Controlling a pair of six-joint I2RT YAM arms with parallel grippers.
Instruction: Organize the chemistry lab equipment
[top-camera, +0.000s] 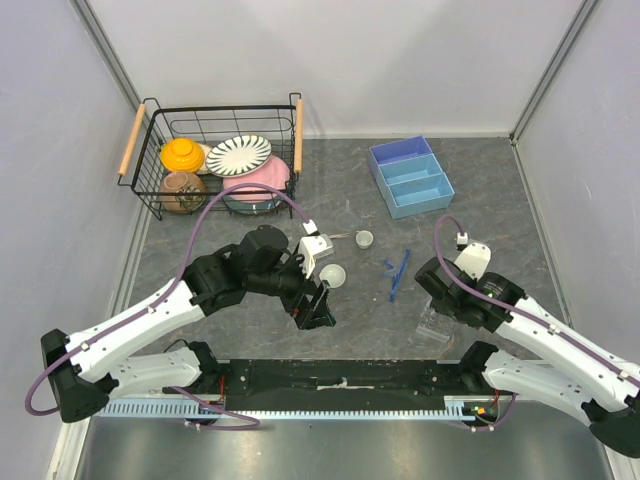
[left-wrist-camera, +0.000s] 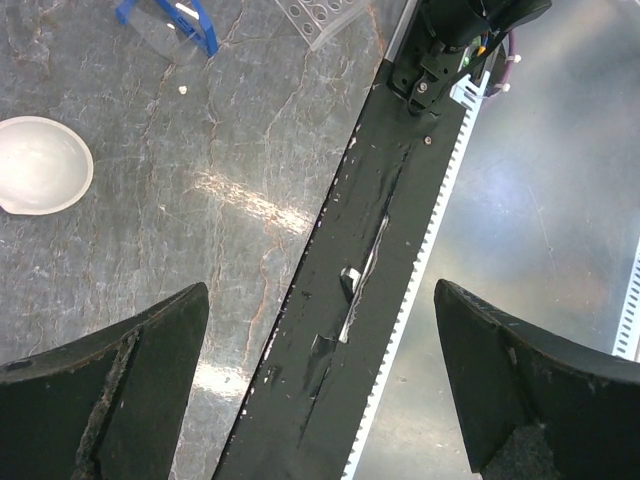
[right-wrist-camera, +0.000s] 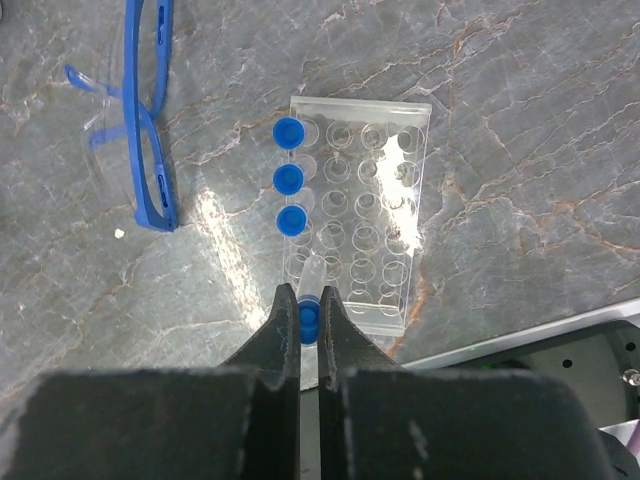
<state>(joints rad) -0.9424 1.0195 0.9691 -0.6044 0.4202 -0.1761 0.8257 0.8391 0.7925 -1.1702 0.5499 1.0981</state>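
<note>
Right claw (right-wrist-camera: 311, 300), 1, pinched shut on 1 blue-capped tube (right-wrist-camera: 313, 272) at near-left corner of 1 clear tube rack (right-wrist-camera: 375, 200) on the surface (right-wrist-camera: 520, 120), 3 further capped tubes (right-wrist-camera: 290, 180) in its left column, 1 blue-framed safety glasses (right-wrist-camera: 152, 170) alongside; left claw (left-wrist-camera: 320, 300), 1, spread wide, empty.

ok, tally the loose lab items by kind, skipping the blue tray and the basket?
Clear tube rack: 1
Blue-capped tubes: 4 (3 in the rack, 1 in the right gripper)
Blue-framed safety glasses: 1
White dome dish: 1
Small white cup: 1
Thin metal spatula: 1
Total: 9
</note>
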